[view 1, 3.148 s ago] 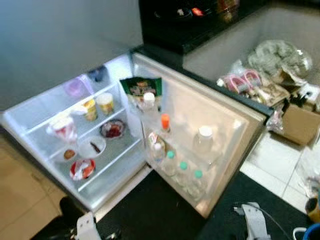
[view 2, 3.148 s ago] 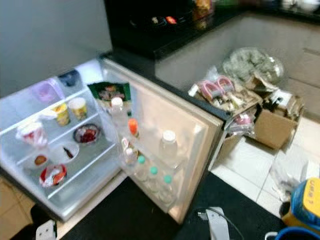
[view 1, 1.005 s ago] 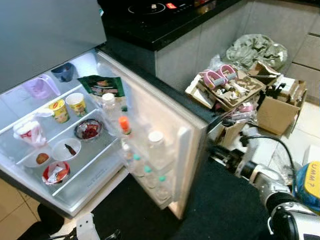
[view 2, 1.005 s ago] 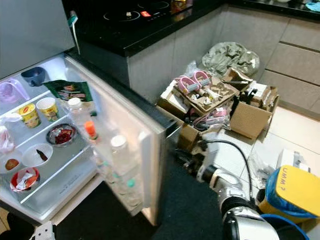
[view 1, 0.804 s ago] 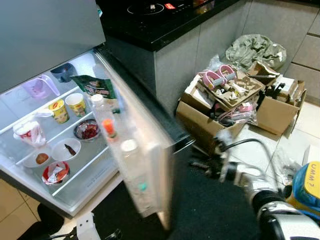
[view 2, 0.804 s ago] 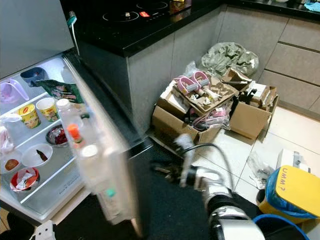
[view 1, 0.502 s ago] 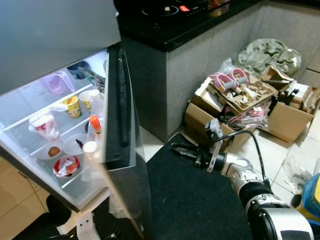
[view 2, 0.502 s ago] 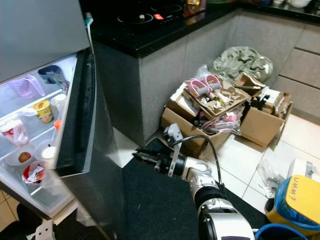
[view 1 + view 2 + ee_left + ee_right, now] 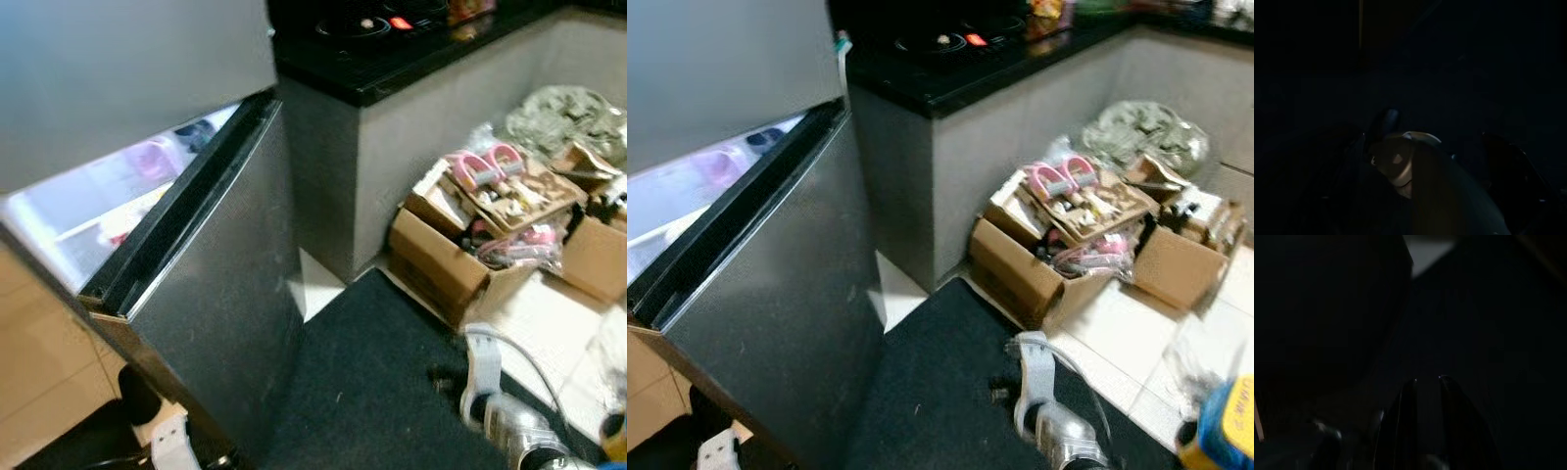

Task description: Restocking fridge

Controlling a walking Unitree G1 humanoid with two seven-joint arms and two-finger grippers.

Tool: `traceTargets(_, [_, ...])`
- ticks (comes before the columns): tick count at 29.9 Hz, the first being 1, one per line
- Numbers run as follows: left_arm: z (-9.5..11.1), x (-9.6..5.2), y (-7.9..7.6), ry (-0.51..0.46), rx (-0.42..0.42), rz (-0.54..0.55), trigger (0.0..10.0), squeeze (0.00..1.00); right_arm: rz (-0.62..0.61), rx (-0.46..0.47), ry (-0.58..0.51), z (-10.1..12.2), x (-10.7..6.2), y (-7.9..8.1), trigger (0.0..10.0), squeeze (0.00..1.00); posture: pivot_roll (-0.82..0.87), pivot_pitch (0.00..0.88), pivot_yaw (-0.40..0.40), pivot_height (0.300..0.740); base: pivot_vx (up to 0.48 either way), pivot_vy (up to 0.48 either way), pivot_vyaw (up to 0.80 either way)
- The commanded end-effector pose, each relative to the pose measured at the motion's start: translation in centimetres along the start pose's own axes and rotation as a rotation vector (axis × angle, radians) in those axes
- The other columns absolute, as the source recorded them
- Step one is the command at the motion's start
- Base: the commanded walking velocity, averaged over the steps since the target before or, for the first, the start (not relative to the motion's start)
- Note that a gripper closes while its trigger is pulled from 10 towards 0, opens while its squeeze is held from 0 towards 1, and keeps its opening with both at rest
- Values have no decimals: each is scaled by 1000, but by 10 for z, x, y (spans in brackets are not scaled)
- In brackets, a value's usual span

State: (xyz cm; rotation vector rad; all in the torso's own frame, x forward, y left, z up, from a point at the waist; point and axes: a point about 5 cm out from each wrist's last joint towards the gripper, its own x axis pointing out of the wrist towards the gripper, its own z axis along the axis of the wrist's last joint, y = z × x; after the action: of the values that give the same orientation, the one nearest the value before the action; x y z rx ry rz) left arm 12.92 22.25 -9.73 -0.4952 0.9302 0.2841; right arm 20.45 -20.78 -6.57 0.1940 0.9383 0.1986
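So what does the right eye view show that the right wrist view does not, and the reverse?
Right eye view: the fridge door almost shut with a lit gap, the cardboard boxes, the black counter. Right wrist view: the right gripper close up, against darkness. Shared, probably: the dark mat and a patch of pale floor.
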Motion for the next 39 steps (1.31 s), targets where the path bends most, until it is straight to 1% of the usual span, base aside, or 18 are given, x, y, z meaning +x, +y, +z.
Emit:
traceTargets(1, [-4, -1, 2, 15, 1, 11, 10000, 0, -35, 44, 33, -12, -2, -3, 10000, 0, -46, 0, 19, 740, 0, 0, 756])
traceTargets(2, [-4, -1, 2, 15, 3, 11, 10000, 0, -79, 61, 99, -33, -7, -8, 10000, 0, -45, 0, 18, 740, 0, 0, 756])
traceTargets(3, [-4, -1, 2, 15, 3, 11, 10000, 0, -79, 61, 99, -33, -7, -8, 10000, 0, -45, 0, 18, 740, 0, 0, 756])
traceTargets(6, [-4, -1, 1, 20, 5, 13, 10000, 0, -106, 40, 187, -59, -12, -8, 10000, 0, -48, 0, 15, 740, 0, 0, 756])
traceTargets(9, [-6, -1, 1, 27, 11, 14, 10000, 0, -111, 33, 214, -68, -13, -6, 10000, 0, -54, 0, 17, 740, 0, 0, 754])
traceTargets(16, [-6, -1, 0, 29, 15, 14, 10000, 0, -119, 8, 207, -64, -12, -6, 10000, 0, -53, 0, 15, 740, 0, 0, 754])
traceTargets(24, [-6, 0, -2, 29, 8, 10, 10000, 0, -125, -24, 189, -54, -10, -7, 10000, 0, -53, 0, 11, 740, 0, 0, 756])
traceTargets(39, [-8, 0, -2, 39, 17, -1, 10000, 0, -132, -47, 212, -59, -12, -9, 10000, 0, -55, 0, 12, 740, 0, 0, 756])
